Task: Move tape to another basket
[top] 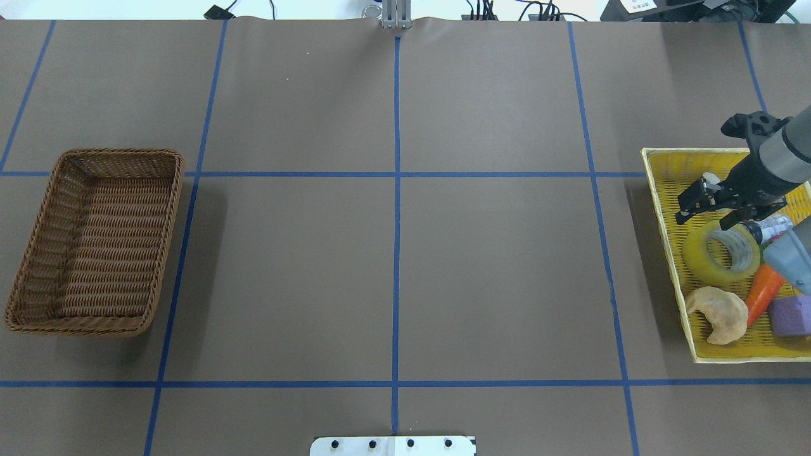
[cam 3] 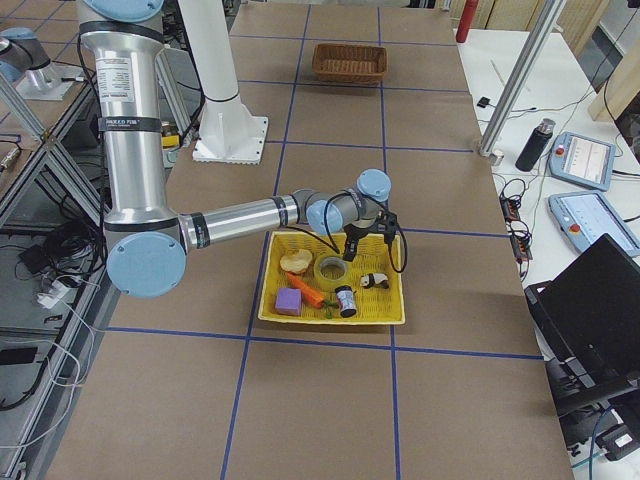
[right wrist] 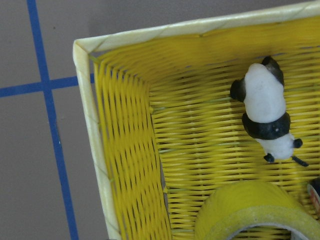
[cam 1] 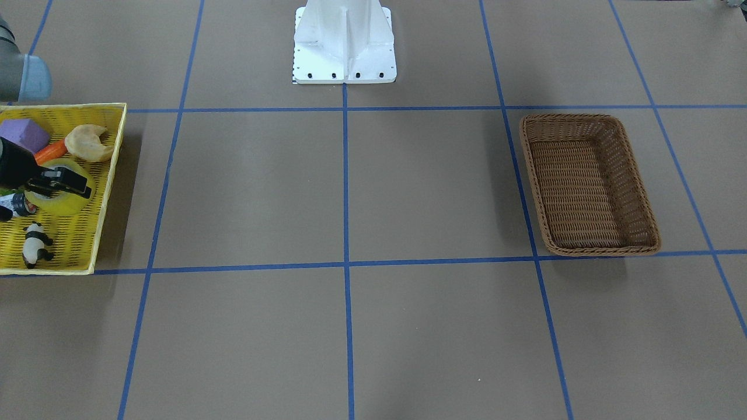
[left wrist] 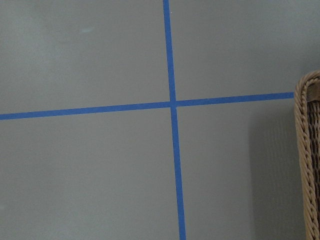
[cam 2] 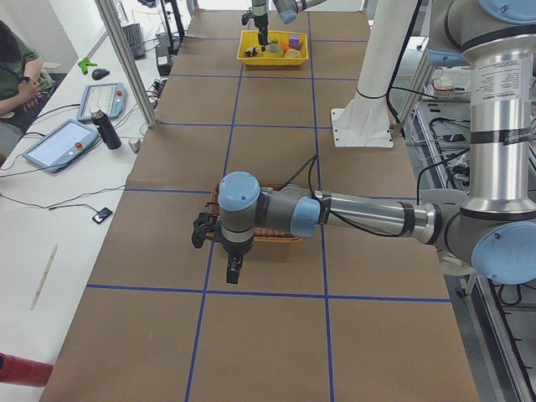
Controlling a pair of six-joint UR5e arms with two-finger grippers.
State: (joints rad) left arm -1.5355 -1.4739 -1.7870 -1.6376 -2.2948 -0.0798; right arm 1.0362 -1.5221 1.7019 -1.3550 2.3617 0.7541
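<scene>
Nearest the right pincer point(top: 704, 214) lay one tape point(top: 694, 253), flat with its hole up, inside the one yellow tray point(top: 697, 151). The pincer hung just over the roll's rim with its jaws spread and nothing between them; whether a finger touched the roll I could not tell. Around the tape in the same tray sat one panda figure point(right wrist: 265, 110), one small bottle point(top: 770, 226), one carrot point(top: 760, 291), one croissant point(top: 719, 313) and one purple block point(top: 791, 315).

Well apart, at the other end of the desk point(top: 494, 266), stood one brown basket point(top: 108, 240) with nothing in it. The left pincer point(cam 2: 232, 272) hung near it, over the desk; its jaws showed only from the side, so I cannot tell how they stood.

The desk was covered in brown paper, divided into squares by blue tape lines point(top: 397, 253), with the white robot base point(cam 1: 344, 46) at its edge. Beyond, a side bench carried two tablet-like pendants point(cam 2: 63, 142), and one seated person point(cam 2: 15, 71) was partly in view.
</scene>
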